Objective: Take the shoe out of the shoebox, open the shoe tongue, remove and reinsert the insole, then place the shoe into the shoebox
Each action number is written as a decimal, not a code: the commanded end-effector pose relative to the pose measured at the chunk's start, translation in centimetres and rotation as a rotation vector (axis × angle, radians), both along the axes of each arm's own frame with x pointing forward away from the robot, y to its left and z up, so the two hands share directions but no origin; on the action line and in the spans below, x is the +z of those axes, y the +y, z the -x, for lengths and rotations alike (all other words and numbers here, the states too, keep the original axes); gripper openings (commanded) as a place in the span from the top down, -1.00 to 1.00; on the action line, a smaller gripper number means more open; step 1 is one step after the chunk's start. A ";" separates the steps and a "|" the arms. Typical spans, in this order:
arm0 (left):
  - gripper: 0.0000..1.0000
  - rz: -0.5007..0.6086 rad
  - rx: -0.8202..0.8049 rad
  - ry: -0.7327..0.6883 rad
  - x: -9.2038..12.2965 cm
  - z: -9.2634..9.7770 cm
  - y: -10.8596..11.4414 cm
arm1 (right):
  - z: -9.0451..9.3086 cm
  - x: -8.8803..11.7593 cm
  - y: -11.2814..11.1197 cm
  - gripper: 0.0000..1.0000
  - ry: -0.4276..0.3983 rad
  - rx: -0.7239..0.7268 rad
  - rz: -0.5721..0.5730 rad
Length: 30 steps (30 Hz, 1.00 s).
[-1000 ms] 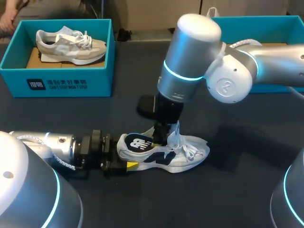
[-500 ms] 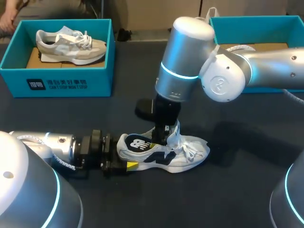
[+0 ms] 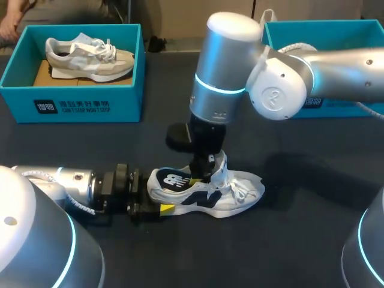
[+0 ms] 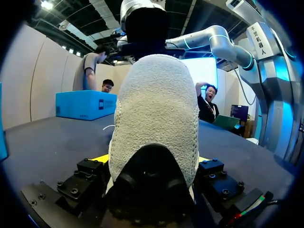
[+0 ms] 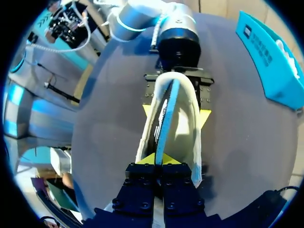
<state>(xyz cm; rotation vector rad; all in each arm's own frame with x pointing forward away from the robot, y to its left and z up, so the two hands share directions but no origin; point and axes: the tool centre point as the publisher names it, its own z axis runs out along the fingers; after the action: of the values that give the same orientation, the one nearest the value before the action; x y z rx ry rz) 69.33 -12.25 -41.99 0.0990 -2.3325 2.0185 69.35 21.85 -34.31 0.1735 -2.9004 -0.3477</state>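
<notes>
Right arm has shifted toward the heel end since the earlier frame. The right hand (image 5: 155,159) is pinched shut on the one insole (image 3: 175,180), which is raised partly out of the shoe (image 3: 231,192). This shoe lies on the worktop (image 3: 300,240) outside the boxes, its heel clamped between the left hand (image 4: 153,164) fingers. Two shoeboxes: the left shoebox (image 3: 72,102) holds a second shoe (image 3: 90,57); the right shoebox (image 3: 330,25) contents are hidden by the arm.

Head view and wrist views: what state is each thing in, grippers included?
shoe: upright on the table, heel clamped
insole: partly out of the shoe, on edge
left gripper: shut on the shoe's heel
right gripper: shut on the insole
left shoebox: open, second shoe inside
right shoebox: open, inside mostly hidden
</notes>
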 end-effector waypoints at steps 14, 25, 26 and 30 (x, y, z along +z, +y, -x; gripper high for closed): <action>1.00 -0.001 0.002 0.000 0.0 0.0 -0.1 | -0.3 1.3 -0.1 1.00 -0.063 0.192 -0.077; 1.00 -0.001 0.002 0.000 0.0 0.0 -0.1 | -1.1 1.3 2.5 1.00 -0.006 0.292 -0.039; 1.00 -0.001 0.002 0.000 0.0 0.0 -0.1 | -1.2 1.2 2.7 1.00 0.005 0.293 -0.040; 1.00 -0.001 0.002 0.000 0.0 0.0 -0.1 | -1.4 0.8 3.2 1.00 0.036 0.292 -0.038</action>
<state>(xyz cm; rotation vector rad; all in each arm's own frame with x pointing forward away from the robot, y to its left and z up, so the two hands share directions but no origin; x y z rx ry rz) 69.39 -12.26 -41.99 0.0989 -2.3323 2.0185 70.09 23.72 -32.85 0.5824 -2.8181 -0.3789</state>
